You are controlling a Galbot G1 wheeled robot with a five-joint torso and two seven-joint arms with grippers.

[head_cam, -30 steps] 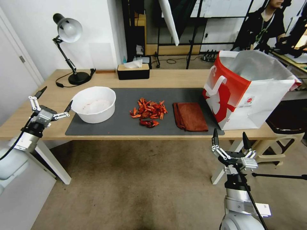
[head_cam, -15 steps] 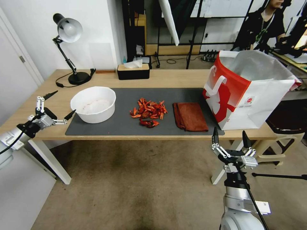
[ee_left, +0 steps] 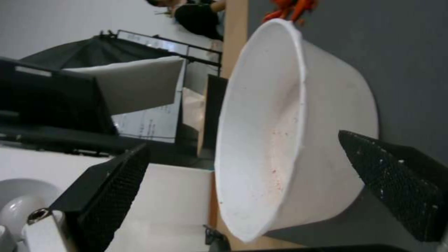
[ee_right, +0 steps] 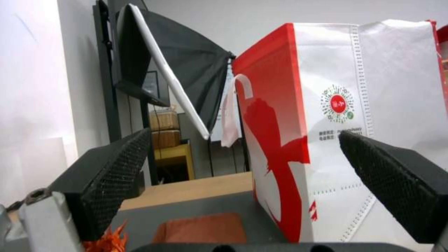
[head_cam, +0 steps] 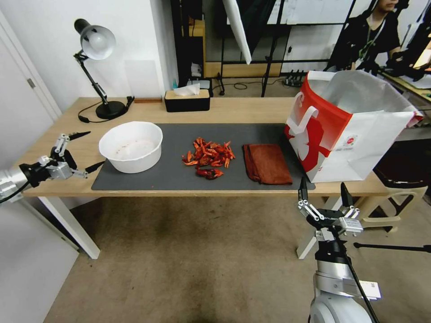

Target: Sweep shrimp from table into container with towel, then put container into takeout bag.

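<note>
A heap of red-orange shrimp [head_cam: 208, 158] lies mid-mat on the table [head_cam: 242, 110]. The rust-red towel [head_cam: 267, 163] lies flat just right of the heap. The white container [head_cam: 130, 146] stands on the mat's left end and looms close in the left wrist view [ee_left: 280, 140]. At the table's right end stands the red and white takeout bag [head_cam: 350, 125], open-topped. My left gripper [head_cam: 87, 150] is open, above the tabletop just left of the container, one finger near its wall. My right gripper [head_cam: 322, 194] is open in front of the table's front edge, higher than the tabletop.
A desk lamp [head_cam: 96, 49] and a black tissue box [head_cam: 187, 99] stand at the table's back. A beige stool [head_cam: 399, 197] sits right of my right arm. The dark grey mat [head_cam: 166, 175] has bare room in front of the shrimp.
My left arm has moved lower, turning its open gripper sideways toward the container's left wall. The right gripper has stayed in place. Nothing on the table has moved.
</note>
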